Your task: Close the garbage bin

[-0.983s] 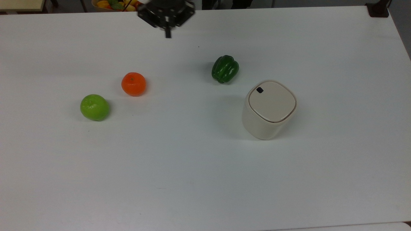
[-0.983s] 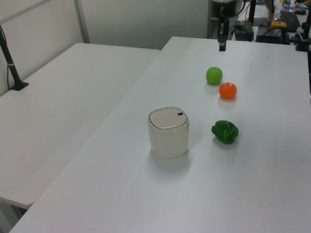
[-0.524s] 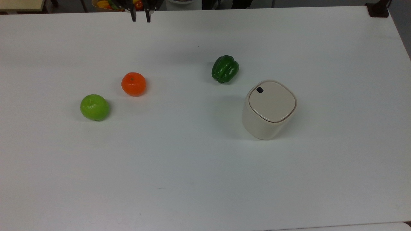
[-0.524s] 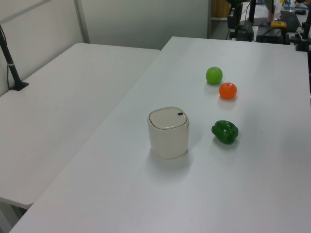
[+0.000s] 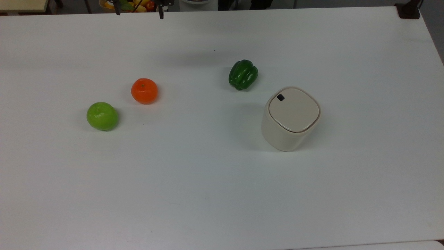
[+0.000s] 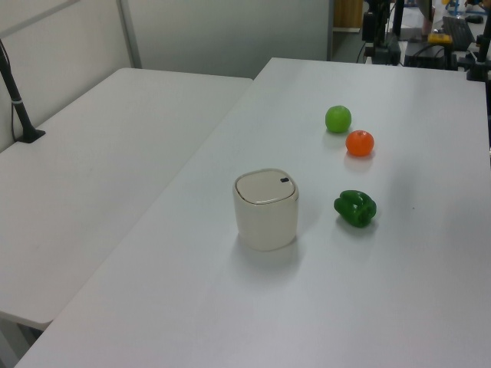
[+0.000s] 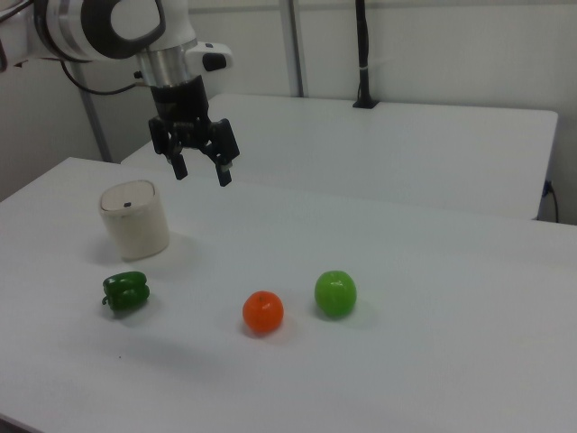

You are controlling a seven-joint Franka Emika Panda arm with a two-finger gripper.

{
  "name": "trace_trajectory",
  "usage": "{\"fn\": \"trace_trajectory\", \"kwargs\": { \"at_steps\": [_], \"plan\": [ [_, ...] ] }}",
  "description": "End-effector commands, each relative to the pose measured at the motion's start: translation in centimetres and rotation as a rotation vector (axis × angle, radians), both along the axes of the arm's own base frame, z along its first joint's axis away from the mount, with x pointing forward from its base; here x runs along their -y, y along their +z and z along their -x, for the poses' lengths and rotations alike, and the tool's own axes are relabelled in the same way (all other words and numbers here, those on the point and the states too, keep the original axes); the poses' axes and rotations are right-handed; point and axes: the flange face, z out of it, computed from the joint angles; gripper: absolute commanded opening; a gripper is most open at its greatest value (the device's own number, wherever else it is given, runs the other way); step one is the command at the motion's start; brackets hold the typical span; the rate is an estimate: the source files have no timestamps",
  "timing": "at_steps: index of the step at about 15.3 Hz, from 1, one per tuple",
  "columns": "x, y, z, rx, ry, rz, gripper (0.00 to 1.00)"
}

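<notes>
Since a second ago your gripper (image 7: 201, 171) has lifted away, fingers spread wide. Your garbage bin (image 5: 290, 118) stands lid-up flat on the white table (image 5: 208, 194), just beside the green pepper (image 5: 243, 74), well apart from the orange (image 5: 144, 91).

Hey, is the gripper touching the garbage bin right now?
Apart. The right view shows the open gripper hanging in the air above the table, with clear space between it and the closed garbage bin.

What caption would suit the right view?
Open gripper hangs above a table with closed garbage bin, pepper, orange, green apple.
</notes>
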Motion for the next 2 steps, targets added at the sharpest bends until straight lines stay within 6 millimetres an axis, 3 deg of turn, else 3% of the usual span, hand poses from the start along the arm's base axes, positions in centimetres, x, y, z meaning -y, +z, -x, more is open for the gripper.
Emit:
{"fn": "trace_trajectory", "kwargs": {
  "at_steps": [1, 2],
  "plan": [
    [0.53, 0.68, 1.62, -0.025, -0.024, 0.012, 1.00],
    [0.72, 0.77, 1.61, -0.022, -0.025, 0.013, 1.00]
  ]
}}
